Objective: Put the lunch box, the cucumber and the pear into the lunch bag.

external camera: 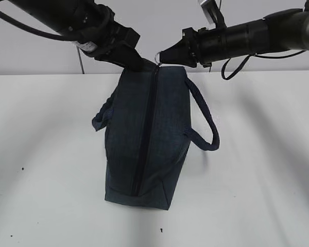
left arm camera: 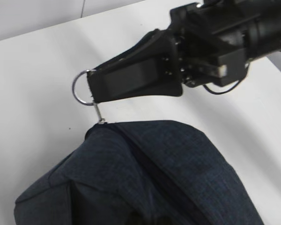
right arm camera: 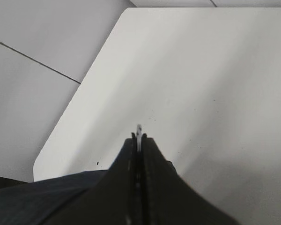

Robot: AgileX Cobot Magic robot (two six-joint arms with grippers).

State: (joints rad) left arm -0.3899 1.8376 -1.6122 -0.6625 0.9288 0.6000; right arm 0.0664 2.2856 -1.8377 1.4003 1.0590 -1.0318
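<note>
— While the lunch bag (external camera: 147,139) stands on the white table (external camera: 257,154) with its zipper (external camera: 144,139) closed, where are your jaws?

— Both at its far end. My right gripper (left arm camera: 91,89) is clamped on the metal ring pull (left arm camera: 79,89); my left gripper (external camera: 134,63) pinches the fabric beside it.

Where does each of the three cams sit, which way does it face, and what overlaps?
Exterior view: in front of the table, slanting down at the lunch bag; both arms show, the left hand and the right hand meeting at its far end.
Left wrist view: on the left arm, looking down at the bag's end and the right hand shut on the ring pull; its own hand is not in view.
Right wrist view: along its own shut fingers toward the table.
Shared: all three show the ring pull.
</note>
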